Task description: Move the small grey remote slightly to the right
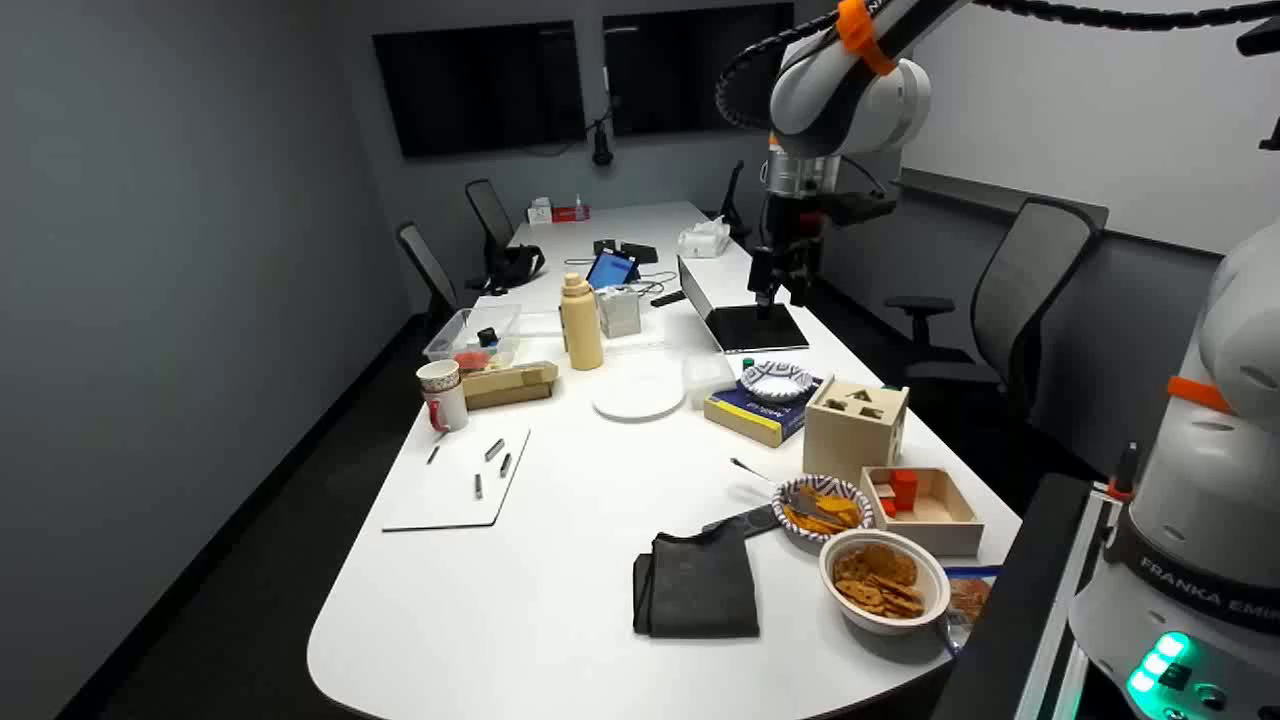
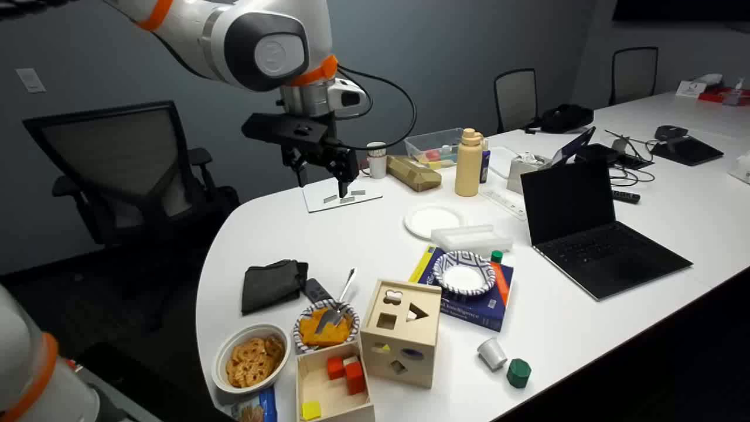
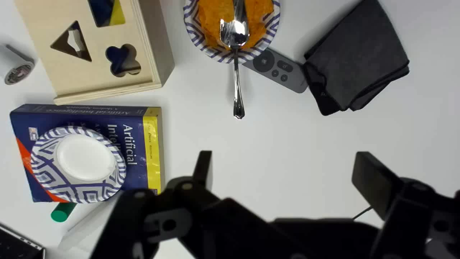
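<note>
The small grey remote (image 3: 280,71), a slim bar with round buttons, lies flat on the white table between a patterned bowl and a folded black cloth. One end is hidden by the bowl's rim; the other end is at the cloth's edge. It also shows in both exterior views (image 1: 748,522) (image 2: 317,291). My gripper (image 3: 282,165) is open and empty, with its fingers wide apart and bare table seen between them. It hangs well above the table, pointing down, in both exterior views (image 1: 780,297) (image 2: 322,184).
The patterned bowl (image 3: 192,27) holds orange food and a metal spoon (image 3: 237,86). The folded black cloth (image 3: 363,54), wooden shape box (image 3: 93,68), book with a bowl on it (image 3: 152,151), cracker bowl (image 1: 935,600) and open laptop (image 2: 609,258) stand around. Small bars lie on a white board (image 1: 440,505).
</note>
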